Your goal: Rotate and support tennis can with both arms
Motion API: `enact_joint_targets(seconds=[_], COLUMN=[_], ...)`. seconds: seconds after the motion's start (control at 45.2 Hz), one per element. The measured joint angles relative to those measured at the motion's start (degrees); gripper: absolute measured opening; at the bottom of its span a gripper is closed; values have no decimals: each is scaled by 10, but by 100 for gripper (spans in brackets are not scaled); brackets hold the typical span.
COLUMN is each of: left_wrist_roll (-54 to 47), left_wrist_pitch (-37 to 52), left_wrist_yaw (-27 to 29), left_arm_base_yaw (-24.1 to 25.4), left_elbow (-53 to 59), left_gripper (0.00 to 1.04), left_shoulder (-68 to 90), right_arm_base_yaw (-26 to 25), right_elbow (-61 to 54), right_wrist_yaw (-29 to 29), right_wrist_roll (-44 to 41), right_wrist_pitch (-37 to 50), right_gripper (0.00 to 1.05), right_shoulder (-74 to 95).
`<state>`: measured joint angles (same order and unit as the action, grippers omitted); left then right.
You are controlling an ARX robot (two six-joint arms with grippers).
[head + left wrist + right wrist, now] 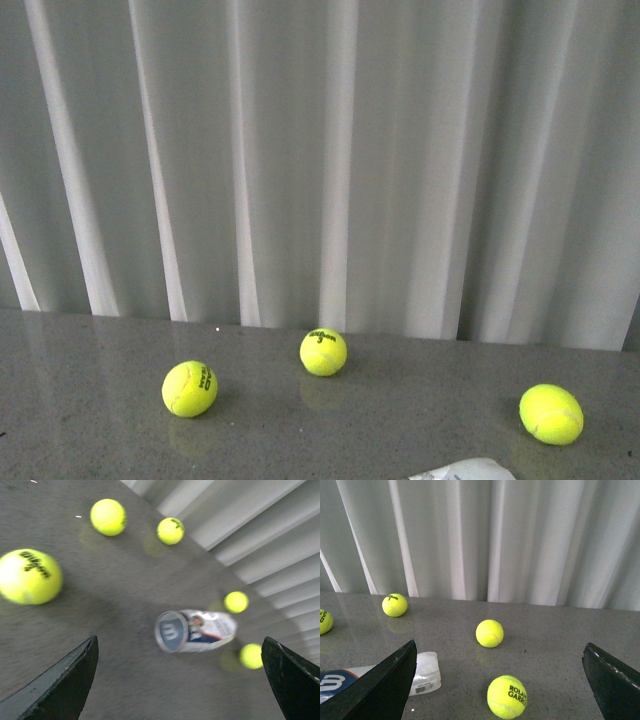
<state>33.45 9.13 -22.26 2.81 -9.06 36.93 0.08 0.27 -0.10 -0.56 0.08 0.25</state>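
The tennis can [195, 630] lies on its side on the grey table, and its round end with the white "W" faces the left wrist camera. My left gripper [180, 682] is open and empty, and hovers short of the can, apart from it. In the right wrist view the can's clear end [426, 672] and navy label show beside one finger [382, 687], partly hidden by it. My right gripper [500, 682] is open and empty. In the front view only a white bit of the can [465, 469] shows at the bottom edge, and no arm is in view. The left wrist view is blurred.
Several yellow-green tennis balls lie loose on the table [90, 400]: some [189, 388] [323, 352] [551, 413] beyond the can, and one [506, 696] lies on the table in line with the gap between my right fingers. Two balls [236, 602] [251, 656] lie close to the can. A white curtain [320, 150] closes the far side.
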Motion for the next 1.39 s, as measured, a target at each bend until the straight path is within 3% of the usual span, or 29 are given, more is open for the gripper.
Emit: enact_joint_targets(seconds=[0.066,0.199,0.354,0.552,1.392], left_wrist_roll=[65,93,106,110,204], left_wrist_pitch=[157,308,408,422,438], left_wrist_yaw=[-49,-114,-97,-99,-88], left_arm_base_yaw=[-17,-52,-83,-125,-235], left_elbow=[-55,-125,-152,-191,-295], left_gripper=[98,98,98,98,98], left_shoulder=[175,403,564,684,808], right_arm_base_yaw=[0,0,0,0,0], right_elbow=[0,0,0,0,0], right_wrist_yaw=[0,0,0,0,0], right_wrist_roll=[0,0,0,0,0], right_wrist_pitch=[0,0,0,0,0], right_gripper=[98,98,98,98,98], right_shoulder=[0,0,0,0,0])
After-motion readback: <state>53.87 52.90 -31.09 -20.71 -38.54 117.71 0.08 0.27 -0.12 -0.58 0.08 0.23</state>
